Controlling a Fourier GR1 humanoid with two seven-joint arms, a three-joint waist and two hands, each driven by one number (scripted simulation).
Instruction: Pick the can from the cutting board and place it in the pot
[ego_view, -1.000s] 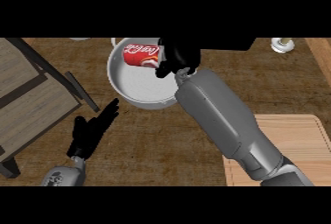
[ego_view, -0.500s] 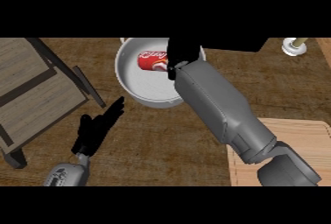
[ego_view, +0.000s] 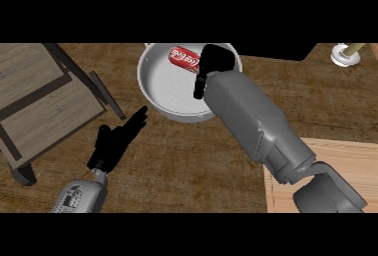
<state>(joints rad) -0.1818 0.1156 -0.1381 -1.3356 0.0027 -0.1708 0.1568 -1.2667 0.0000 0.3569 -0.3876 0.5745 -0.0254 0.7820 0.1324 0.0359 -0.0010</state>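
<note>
- Red can (ego_view: 184, 57) lying on its side inside the pot (ego_view: 159, 102), long axis slanting, just left of right hand (ego_view: 215, 62).
- Right hand's finger state: cannot tell.
- Left hand (ego_view: 114, 142) spread, resting well apart over the table (ego_view: 192, 165).

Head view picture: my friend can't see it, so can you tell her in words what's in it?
A red can lies on its side inside a round grey pot on a wooden counter, with the robot's right hand over the pot beside it. The left hand rests open lower left, and a pale cutting board shows at the lower right.
</note>
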